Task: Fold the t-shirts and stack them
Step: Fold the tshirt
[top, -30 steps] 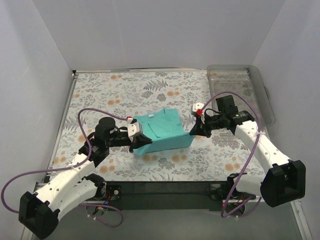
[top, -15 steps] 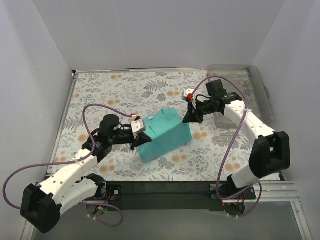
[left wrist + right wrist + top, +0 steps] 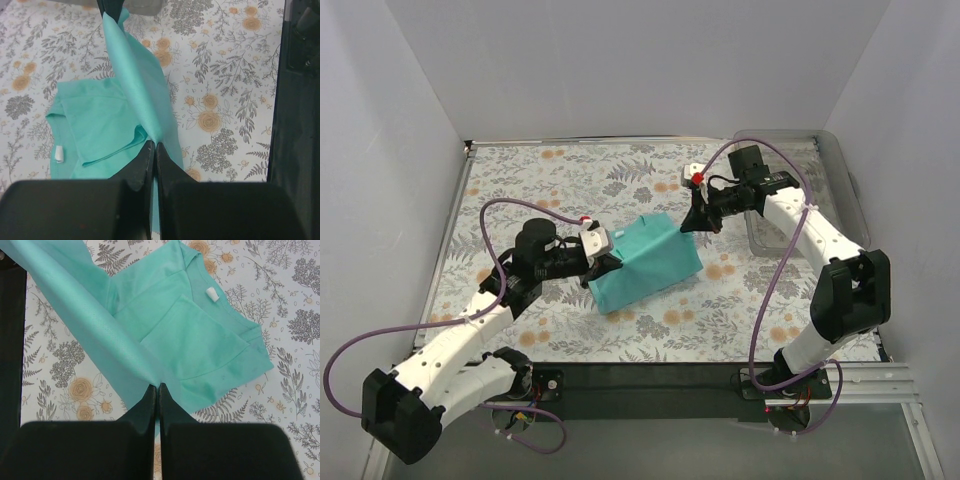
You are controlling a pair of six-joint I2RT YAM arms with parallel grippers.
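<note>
Left gripper pinches a folded edge of the teal t-shirt, its jaws pressed together on the cloth. Beyond its tips the fabric runs in a taut ridge to the right gripper, likewise clamped on the far end of that edge. The rest drapes below both onto the floral table. Light, limp and probably a little slippery, it is best gripped at hems or corners and held taut.
</note>
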